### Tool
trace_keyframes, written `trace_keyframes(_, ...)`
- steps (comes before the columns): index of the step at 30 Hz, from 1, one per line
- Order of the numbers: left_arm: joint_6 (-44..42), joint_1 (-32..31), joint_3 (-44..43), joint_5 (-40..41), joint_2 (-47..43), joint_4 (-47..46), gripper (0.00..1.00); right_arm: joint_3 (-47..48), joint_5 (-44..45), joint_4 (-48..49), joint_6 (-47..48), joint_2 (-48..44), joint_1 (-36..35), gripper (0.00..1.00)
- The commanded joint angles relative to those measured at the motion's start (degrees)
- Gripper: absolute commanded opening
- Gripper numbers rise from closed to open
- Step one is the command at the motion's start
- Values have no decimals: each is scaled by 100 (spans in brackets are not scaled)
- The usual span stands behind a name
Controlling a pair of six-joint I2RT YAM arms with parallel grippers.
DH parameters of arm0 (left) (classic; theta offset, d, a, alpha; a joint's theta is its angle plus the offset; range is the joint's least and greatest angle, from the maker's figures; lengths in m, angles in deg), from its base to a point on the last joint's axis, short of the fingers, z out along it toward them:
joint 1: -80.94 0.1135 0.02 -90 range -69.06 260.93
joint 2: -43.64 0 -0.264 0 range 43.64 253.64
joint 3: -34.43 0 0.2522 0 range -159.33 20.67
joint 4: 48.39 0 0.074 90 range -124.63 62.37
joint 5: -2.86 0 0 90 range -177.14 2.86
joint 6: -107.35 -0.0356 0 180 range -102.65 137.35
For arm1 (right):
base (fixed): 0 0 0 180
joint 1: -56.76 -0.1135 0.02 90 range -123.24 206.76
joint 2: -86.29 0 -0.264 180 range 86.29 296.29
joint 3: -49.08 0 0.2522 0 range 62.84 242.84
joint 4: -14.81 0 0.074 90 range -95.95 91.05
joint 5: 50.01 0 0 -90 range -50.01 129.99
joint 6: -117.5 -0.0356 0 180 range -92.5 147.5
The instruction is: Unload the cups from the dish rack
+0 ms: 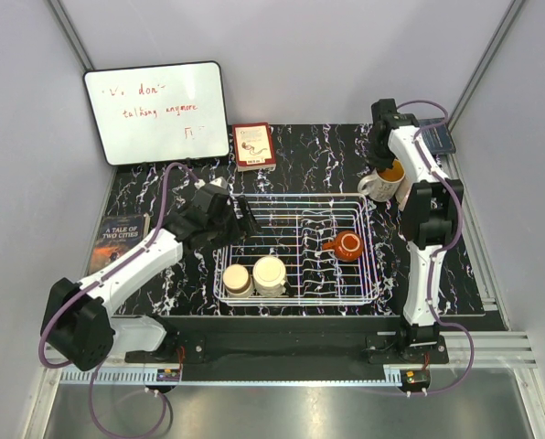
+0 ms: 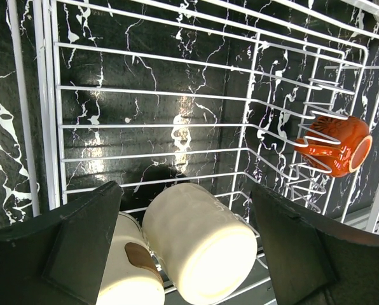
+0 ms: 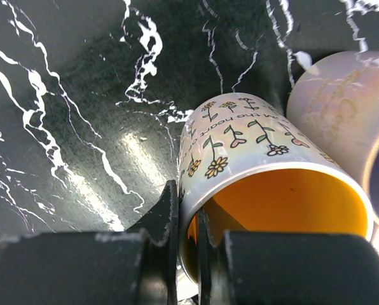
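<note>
My left gripper hangs spread wide over the dish rack, jaws straddling the cream cups in its near-left corner. I judge it is lined up to take one. The reddish-brown cup sits at the rack's right side. My right gripper pinches the flowered mug by its rim, one finger inside, low at the table just beside the pinkish mug — grouping what's unloaded.

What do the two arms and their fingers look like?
The left arm and the right arm both have white tube-like links connected by black joints, and both stand on black bases. A purple cable runs in loops along each arm. The left fingers are flat, dark, matte plates with scuffed edges; the right fingers look the same.
</note>
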Motion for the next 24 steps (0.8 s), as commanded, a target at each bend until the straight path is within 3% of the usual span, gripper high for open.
trace_keyframes(1, -108, -18, -334, -71, 30, -121, 87, 104, -149, 160, -49, -87, -53, 0)
trace_keyframes(4, -108, -18, -351, -123, 100, -121, 87, 87, -264, 160, -40, -87, -61, 0)
trace_keyframes(6, -125, -18, -378, -150, 135, -121, 87, 43, -282, 168, -58, -139, -61, 6)
trace_keyframes(11, -143, -27, -395, -115, 162, -121, 88, -28, -255, 204, -32, -342, -61, 42)
trace_keyframes(17, -187, -18, -492, 8, 171, -77, 89, 86, -308, 248, -23, -825, -79, 67)
trace_keyframes(22, -283, -18, -676, 508, 48, 213, 89, 227, -387, 274, 73, -1589, -376, 100)
trace_keyframes(24, -475, -18, -729, 737, -31, 310, 90, 35, -422, 318, 188, -2009, -614, 100)
